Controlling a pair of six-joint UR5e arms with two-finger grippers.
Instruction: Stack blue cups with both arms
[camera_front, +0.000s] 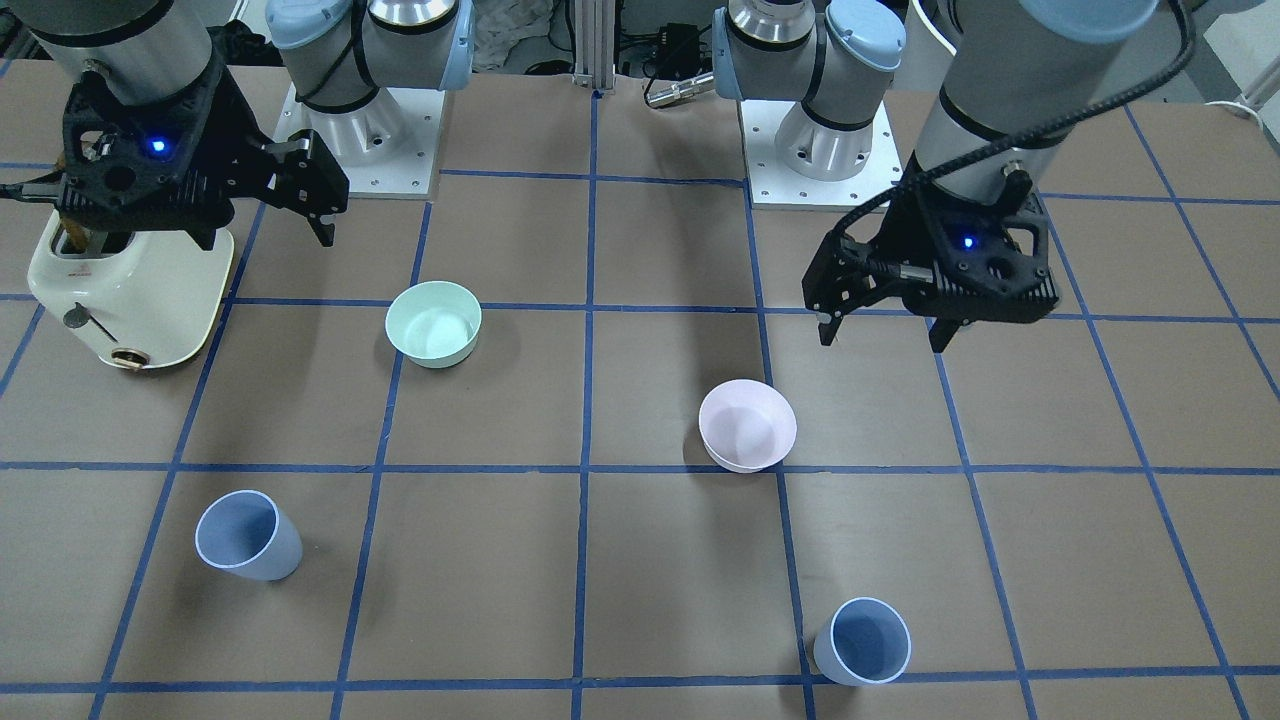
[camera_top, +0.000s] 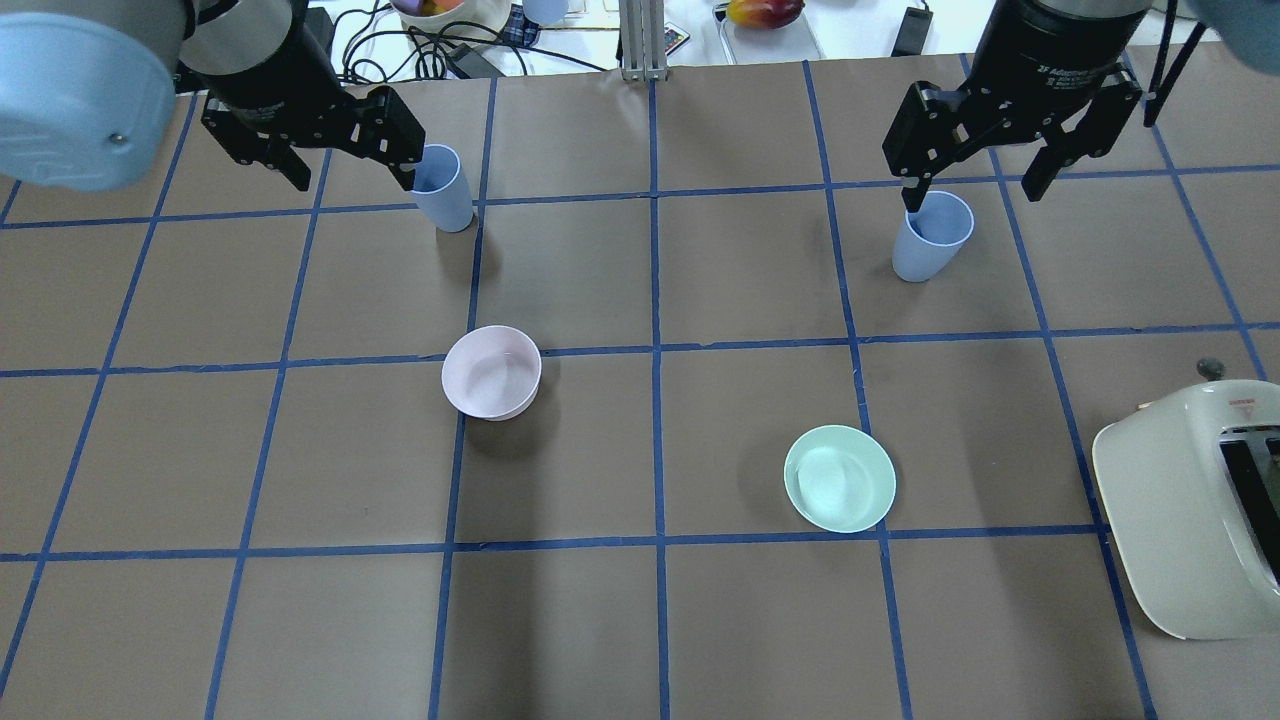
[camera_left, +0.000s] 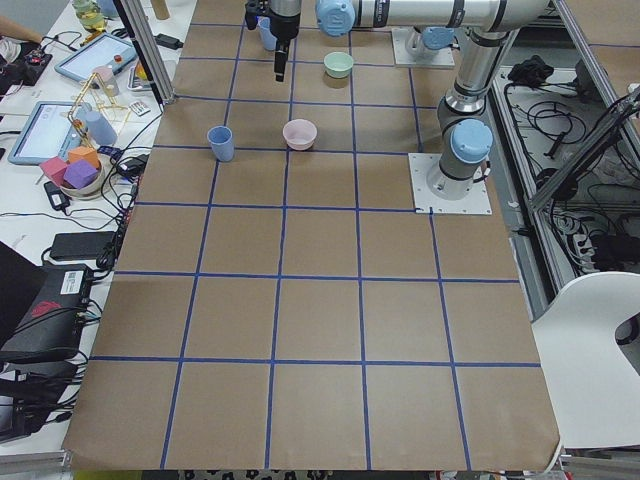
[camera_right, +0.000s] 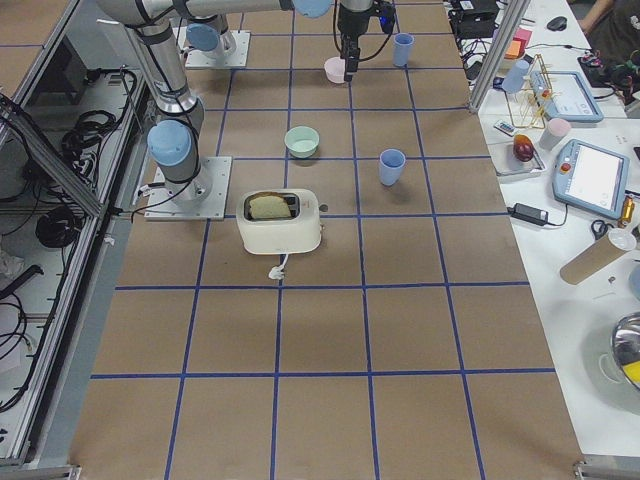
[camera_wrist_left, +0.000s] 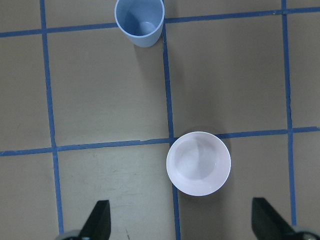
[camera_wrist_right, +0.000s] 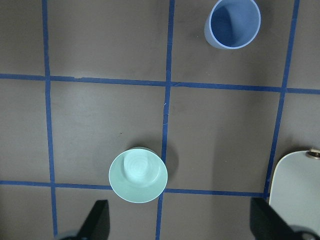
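While my jaws hang spread wide and empty on both sides, my left gripper (camera_front: 882, 338) hovers near the pink bowl (camera_front: 748, 425), toward my base. My right gripper (camera_wrist_right: 180, 202) hovers well to that bowl's right. One blue cup (camera_front: 862, 640) stands upright beyond the pink bowl, and the second blue cup (camera_front: 248, 535) stands well to its right.

silver-grey arms (camera_front: 1010, 80), pale blue joint caps (camera_front: 865, 40), black cables (camera_front: 1060, 123), black jaws (each with a blue light (camera_front: 967, 241)).
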